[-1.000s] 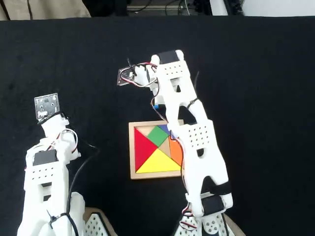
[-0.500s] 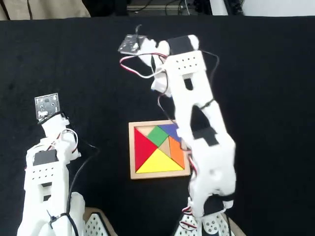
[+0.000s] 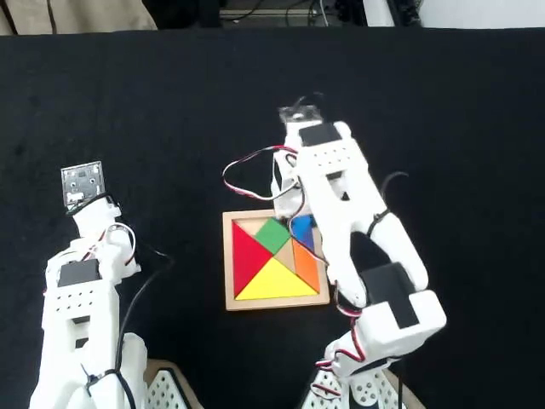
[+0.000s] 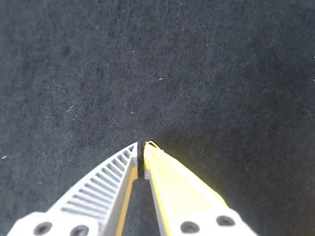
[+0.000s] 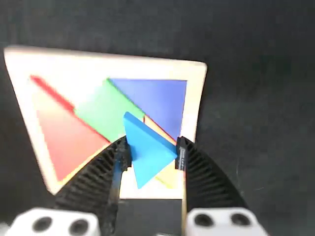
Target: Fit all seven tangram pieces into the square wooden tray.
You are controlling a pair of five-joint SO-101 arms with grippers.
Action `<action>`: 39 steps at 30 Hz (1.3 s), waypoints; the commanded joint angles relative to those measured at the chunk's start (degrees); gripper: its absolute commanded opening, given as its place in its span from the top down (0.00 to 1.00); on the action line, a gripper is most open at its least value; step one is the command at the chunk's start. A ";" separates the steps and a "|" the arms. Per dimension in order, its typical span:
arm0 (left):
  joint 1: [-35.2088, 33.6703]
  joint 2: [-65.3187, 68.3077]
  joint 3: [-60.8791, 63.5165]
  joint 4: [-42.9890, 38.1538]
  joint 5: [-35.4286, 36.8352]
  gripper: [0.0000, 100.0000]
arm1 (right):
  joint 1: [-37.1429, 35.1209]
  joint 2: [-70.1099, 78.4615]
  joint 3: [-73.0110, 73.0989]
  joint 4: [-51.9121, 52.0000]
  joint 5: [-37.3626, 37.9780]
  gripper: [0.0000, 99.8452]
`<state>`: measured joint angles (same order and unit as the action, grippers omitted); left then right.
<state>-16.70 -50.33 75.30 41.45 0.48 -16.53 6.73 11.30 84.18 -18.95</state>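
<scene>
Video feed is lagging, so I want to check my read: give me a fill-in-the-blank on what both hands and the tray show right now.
1. The light blue piece held by the right hand over the tray is a ____.
2. The left hand is ____, holding nothing.
3. The large triangle along the tray's edge nearest the arms' bases is ____.
Missing words: triangle; shut; yellow.
</scene>
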 commanded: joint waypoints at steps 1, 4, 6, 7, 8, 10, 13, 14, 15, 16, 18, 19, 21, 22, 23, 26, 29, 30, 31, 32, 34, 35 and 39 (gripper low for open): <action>0.57 -1.32 -0.22 -0.62 0.26 0.97 | -2.73 -2.86 0.22 -0.53 -14.33 0.92; 0.57 -1.32 -0.22 -0.62 0.26 0.97 | -7.21 -2.95 1.54 -2.02 -15.47 0.92; 0.57 -1.32 -0.22 -0.70 0.26 0.97 | -9.14 -2.59 2.24 -2.64 -15.56 0.93; 0.57 -1.32 -0.22 -0.70 0.26 0.97 | -9.32 -2.51 2.59 -3.69 -15.56 0.94; 0.57 -1.32 -0.22 -0.79 0.26 0.97 | -8.79 -2.24 2.86 -5.01 -15.56 0.98; 0.57 -1.32 -0.13 -0.88 0.26 0.97 | -7.47 -1.45 3.21 -6.86 -15.12 0.98; 0.57 -1.23 -0.13 -0.88 0.26 0.97 | -6.07 0.40 3.12 -8.44 -15.03 0.99; 0.57 -1.23 -0.13 -0.88 0.26 0.97 | -6.07 0.84 3.12 -8.62 -15.03 0.99; 0.57 -1.23 -0.13 -0.88 0.26 0.97 | -6.07 1.27 3.03 -8.62 -14.95 0.99; 0.57 -1.23 -0.13 -0.88 0.26 0.97 | -6.07 1.54 3.03 -8.53 -14.07 0.99; 0.57 -1.23 -0.13 -0.88 0.26 0.97 | -5.80 1.54 3.12 -8.44 -11.08 0.99; 0.57 -1.23 -0.13 -0.88 0.26 0.97 | -5.80 1.45 3.38 -8.44 -10.20 0.99; 0.57 -1.14 -0.13 -0.88 0.26 0.97 | -5.98 1.63 3.21 -6.33 -8.62 0.99; 0.57 -1.14 -0.13 -0.97 0.26 0.97 | -6.15 1.71 3.12 -5.36 -8.18 0.99; 0.57 -1.14 -0.13 -0.97 0.26 0.97 | -6.15 1.71 3.12 -4.84 -7.74 0.99; 0.57 -1.23 -0.13 -0.97 0.26 0.97 | -6.07 1.89 3.38 -4.40 -6.68 0.98; 0.57 -1.23 -0.13 -0.97 0.26 0.97 | -6.15 1.89 4.00 -2.90 -6.68 0.92; 0.57 -1.23 -0.13 -0.97 0.26 0.97 | -6.24 1.89 4.18 -2.11 -6.68 0.89; 0.57 -1.23 -0.13 -0.97 0.26 0.97 | -6.24 1.89 4.26 -1.49 -6.68 0.86; 0.57 -1.23 -0.13 -0.97 0.26 0.97 | -6.24 1.89 4.26 -1.05 -6.68 0.83; 0.57 -1.23 -0.13 -0.97 0.26 0.97 | -6.24 1.89 4.26 -0.79 -6.59 0.79; 0.57 -1.23 -0.13 -0.97 0.26 0.97 | -6.24 1.89 4.18 -0.79 -6.59 0.79; 0.57 -1.23 -0.13 -0.97 0.26 0.97 | -6.24 1.01 3.12 -0.62 -3.34 0.79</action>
<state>-16.70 -50.33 75.30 41.45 0.48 -23.74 8.75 15.52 82.59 -25.27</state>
